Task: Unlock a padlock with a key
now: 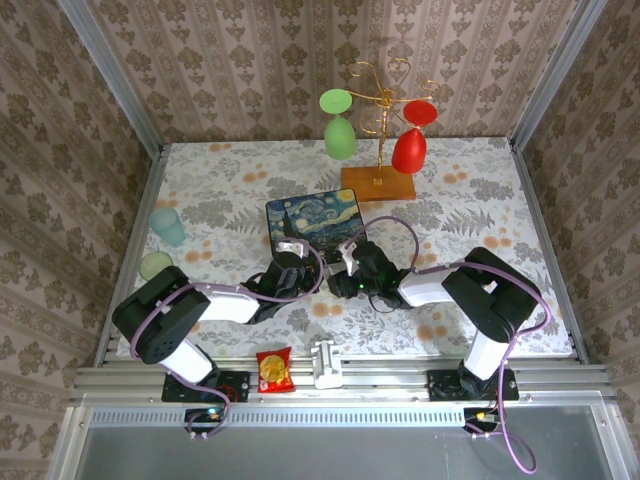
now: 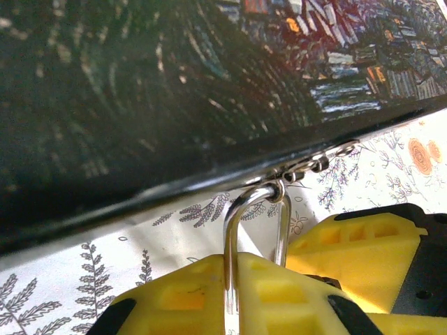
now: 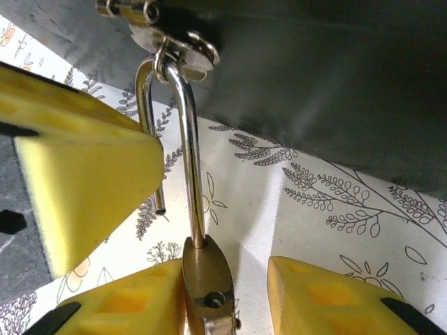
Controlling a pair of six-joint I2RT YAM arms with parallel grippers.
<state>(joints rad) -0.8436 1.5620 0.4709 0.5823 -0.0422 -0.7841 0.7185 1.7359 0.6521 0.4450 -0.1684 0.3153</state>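
Floral tablecloth [image 1: 480,190], damask-papered walls [image 1: 250,60], padlock [image 3: 207,279] on painted box [image 1: 312,220]

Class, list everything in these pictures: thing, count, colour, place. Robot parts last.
table: one, floral white, underneath
painted box: one, dark blue, table centre
padlock: one, brass body, silver shackle, on the box's clasp
stand: one, gold wire, wooden base, behind the box
green glass, red glass: one each, hanging on the stand
teal cup, pale green object: one each, left edge
snack packet: one, red and yellow, near edge
clip: one, white, beside the snack packet
left gripper: one, yellow, shut on the padlock's shackle
right gripper: one, yellow, open around the padlock's body
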